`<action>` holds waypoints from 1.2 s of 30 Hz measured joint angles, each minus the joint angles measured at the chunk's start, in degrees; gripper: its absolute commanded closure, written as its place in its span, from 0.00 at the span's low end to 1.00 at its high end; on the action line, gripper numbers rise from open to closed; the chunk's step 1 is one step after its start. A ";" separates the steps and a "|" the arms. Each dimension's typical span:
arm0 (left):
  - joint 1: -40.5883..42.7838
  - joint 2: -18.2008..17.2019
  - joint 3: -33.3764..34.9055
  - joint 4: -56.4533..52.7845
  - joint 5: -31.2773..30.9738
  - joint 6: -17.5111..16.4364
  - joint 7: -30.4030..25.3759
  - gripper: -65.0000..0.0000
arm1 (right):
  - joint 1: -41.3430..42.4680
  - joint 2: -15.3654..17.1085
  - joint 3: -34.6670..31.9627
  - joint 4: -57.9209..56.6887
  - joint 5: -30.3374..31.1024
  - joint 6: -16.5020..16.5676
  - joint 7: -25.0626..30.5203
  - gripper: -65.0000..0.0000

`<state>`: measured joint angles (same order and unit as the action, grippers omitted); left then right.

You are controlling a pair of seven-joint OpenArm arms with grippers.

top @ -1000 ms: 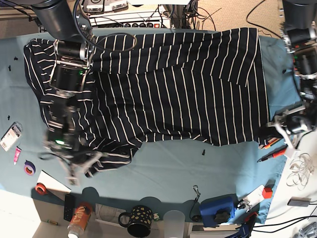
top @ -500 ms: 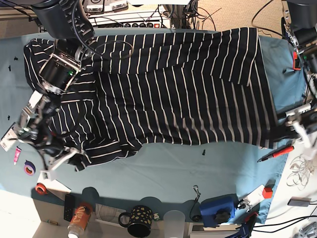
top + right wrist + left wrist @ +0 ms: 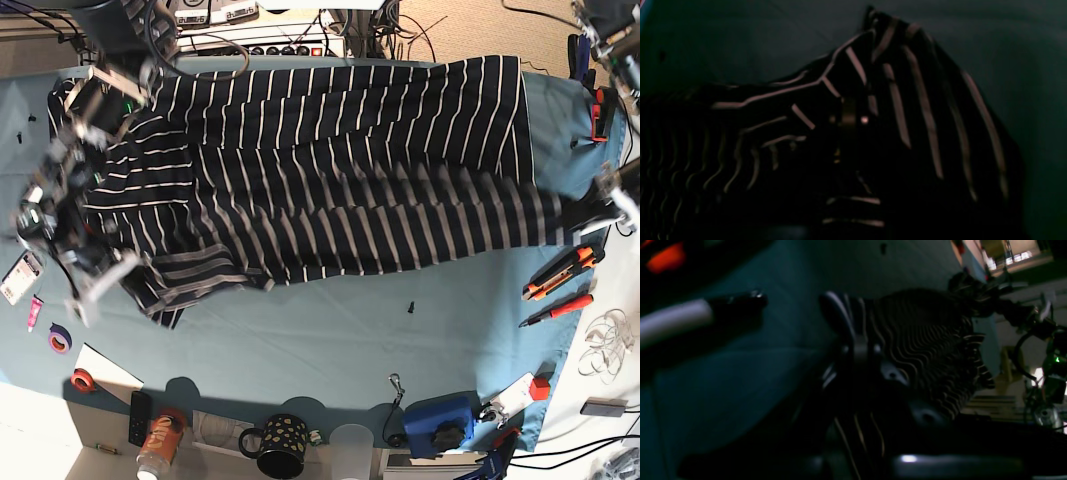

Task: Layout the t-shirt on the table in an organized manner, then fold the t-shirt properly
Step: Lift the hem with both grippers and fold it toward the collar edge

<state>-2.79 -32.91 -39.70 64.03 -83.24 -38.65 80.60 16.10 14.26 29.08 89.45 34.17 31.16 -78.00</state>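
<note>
I'm pinching the dark navy white-striped fabric t-shirt (image 3: 340, 180) with both end effectors clamped shut, left end effector (image 3: 857, 350) and right end effector (image 3: 848, 116), stretching it flat over the teal-blue cloth-covered desk (image 3: 330, 340).

You have swung the right claw (image 3: 85, 285) from about 7 o'clock out toward 9 o'clock, dragging the t-shirt (image 3: 330, 170) sleeve with it. The left claw (image 3: 615, 195) has pulled outward toward 3 o'clock. The shirt's near hem has risen off the worktop (image 3: 330, 340), uncovering an orange-handled tool (image 3: 562, 272) at 4 o'clock.
</note>
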 measured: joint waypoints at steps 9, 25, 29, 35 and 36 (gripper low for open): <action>3.04 0.22 0.20 -0.02 0.04 0.00 0.02 1.00 | -4.37 -0.17 7.61 1.05 5.97 1.36 -1.09 1.00; 2.12 1.44 0.20 3.50 -0.13 -1.07 0.00 1.00 | -4.15 5.86 16.35 1.07 8.31 1.51 0.22 1.00; 4.04 1.44 0.20 7.82 -0.15 -0.68 -0.02 1.00 | -4.20 5.90 19.34 1.09 8.11 1.51 -0.02 1.00; 10.99 5.46 0.11 19.41 -0.13 -1.07 0.00 1.00 | -5.42 6.19 20.24 1.11 8.57 1.51 -1.07 1.00; 12.15 6.95 0.20 21.29 -0.17 -1.07 0.00 1.00 | -6.05 6.16 20.26 1.11 9.07 1.51 -1.09 1.00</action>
<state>9.37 -25.96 -39.51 85.32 -83.42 -39.72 80.60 10.04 20.43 49.34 90.56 43.24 32.67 -79.09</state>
